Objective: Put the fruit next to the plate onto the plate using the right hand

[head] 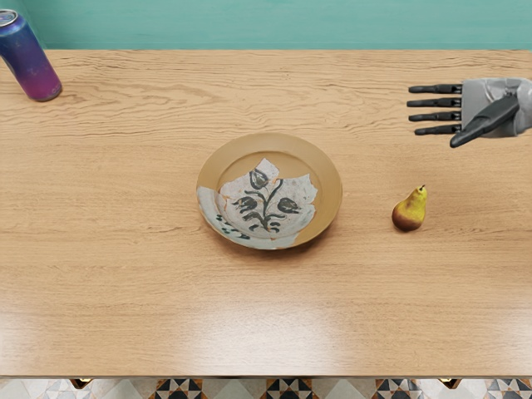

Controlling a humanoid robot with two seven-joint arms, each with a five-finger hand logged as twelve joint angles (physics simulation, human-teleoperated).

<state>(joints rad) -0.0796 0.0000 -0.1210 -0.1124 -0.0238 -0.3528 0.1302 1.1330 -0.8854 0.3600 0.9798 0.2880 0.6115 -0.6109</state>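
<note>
**Fingers straight and empty; pear lies nearer the front, right of plate**

Fingers (434,102) of the right hand (486,106) are extended flat and slightly apart, pointing toward the picture's left, with the thumb angled down and leftward beneath them. They hold nothing. The hand hovers over the far right part of the tabletop (125,283), its arm entering from the right edge. No left arm shows.

The pear (410,209) rests on the tabletop, apart from the hand: it lies toward the front edge from the fingertips, roughly under their line rather than off to either side. Its long axis runs from a broad base at lower left to the stem at upper right. Whether it stands upright or leans cannot be settled from this view.

The plate (328,179) sits at mid-tabletop, to the pear's left, near but not touching it. Bare wood separates the two.

Assessment: the right hand is the only one placed to act. The coming move is a reach toward the front and down onto the pear, then a carry leftward. Room is ample on every side of the pear; the right edge is well off. The can (29,56) stands at the far left corner, clear of the route. Main risk: a tapered fruit may roll if nudged.
</note>
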